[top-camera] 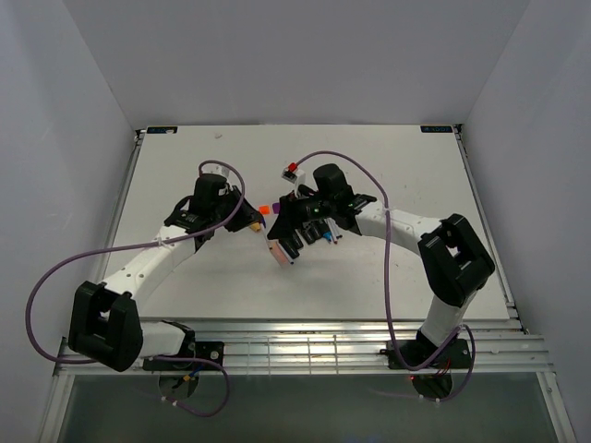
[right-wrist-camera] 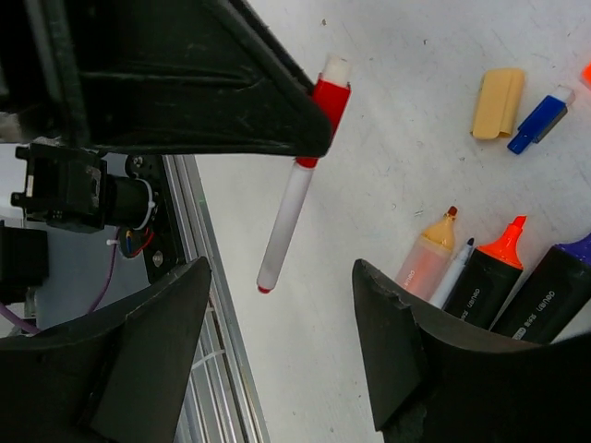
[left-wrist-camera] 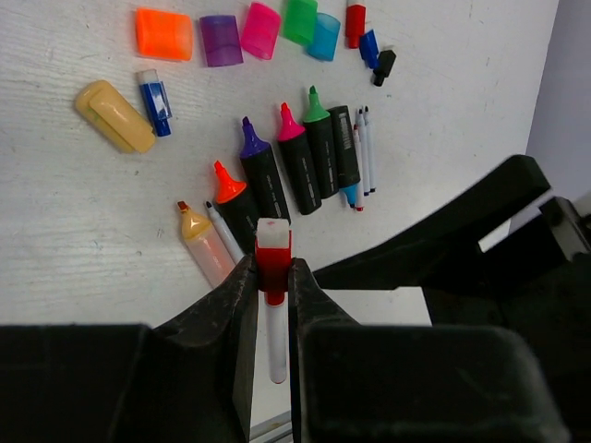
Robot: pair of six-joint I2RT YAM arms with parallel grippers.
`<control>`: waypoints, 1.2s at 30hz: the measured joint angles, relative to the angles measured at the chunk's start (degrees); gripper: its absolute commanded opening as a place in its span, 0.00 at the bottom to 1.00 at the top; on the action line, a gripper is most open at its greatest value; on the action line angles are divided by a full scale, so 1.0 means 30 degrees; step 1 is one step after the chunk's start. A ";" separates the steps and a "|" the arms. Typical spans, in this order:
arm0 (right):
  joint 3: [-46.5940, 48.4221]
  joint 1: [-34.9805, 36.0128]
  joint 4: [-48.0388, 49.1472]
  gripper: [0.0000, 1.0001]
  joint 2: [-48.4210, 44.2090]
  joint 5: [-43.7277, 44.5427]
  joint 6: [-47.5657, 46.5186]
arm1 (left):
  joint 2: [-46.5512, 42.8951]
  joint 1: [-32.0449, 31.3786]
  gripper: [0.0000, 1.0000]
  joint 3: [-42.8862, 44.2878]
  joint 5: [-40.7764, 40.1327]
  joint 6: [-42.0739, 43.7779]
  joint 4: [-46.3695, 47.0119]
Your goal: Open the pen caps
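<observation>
My left gripper (left-wrist-camera: 273, 277) is shut on the red cap (left-wrist-camera: 273, 261) of a thin white pen (left-wrist-camera: 276, 346) and holds it above the table. In the right wrist view this pen (right-wrist-camera: 288, 217) hangs slanted from its red cap (right-wrist-camera: 330, 96). My right gripper (right-wrist-camera: 282, 286) is open wide. The pen's bare end sits between its fingers without touching them. Below lie several uncapped highlighters (left-wrist-camera: 268, 180) and thin pens (left-wrist-camera: 365, 148). Loose caps (left-wrist-camera: 222, 39) in orange, purple, pink, green and blue lie in a row beyond them. In the top view both grippers (top-camera: 251, 221) (top-camera: 291, 240) meet mid-table.
A yellow cap (left-wrist-camera: 115, 115) and a small blue cap (left-wrist-camera: 155, 95) lie to the left of the pens. A peach highlighter (right-wrist-camera: 427, 254) lies by the right gripper's finger. The metal rail of the table's near edge (right-wrist-camera: 199, 268) runs well away from the pen's lower end.
</observation>
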 measured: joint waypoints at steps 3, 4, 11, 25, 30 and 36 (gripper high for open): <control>0.0000 0.0000 0.0576 0.66 0.0758 -0.0117 0.0568 | -0.0335 -0.0015 0.00 -0.0233 0.0357 -0.0146 0.0102; 0.0000 0.0007 0.0750 0.66 0.0976 -0.0124 0.0743 | -0.0415 -0.0015 0.00 -0.0262 0.0481 -0.0197 0.0080; 0.0211 0.0401 0.1945 0.49 0.2251 -0.0532 0.1923 | -0.0576 -0.0015 0.00 -0.0262 0.0707 -0.0525 -0.0226; 0.2135 0.3286 -0.1734 0.08 0.2412 0.9748 -0.0554 | 0.3541 0.0379 0.00 0.3854 -0.0758 -0.0503 -0.4124; 0.2375 0.6113 -0.3526 0.08 0.2361 1.8637 -0.2980 | 0.4787 0.1209 0.00 0.4852 0.0291 -0.0656 -0.5020; 0.0459 0.6288 -0.3490 0.08 0.1399 1.8841 -0.3949 | 0.4743 0.2579 0.00 0.4932 0.0204 -0.0641 -0.5370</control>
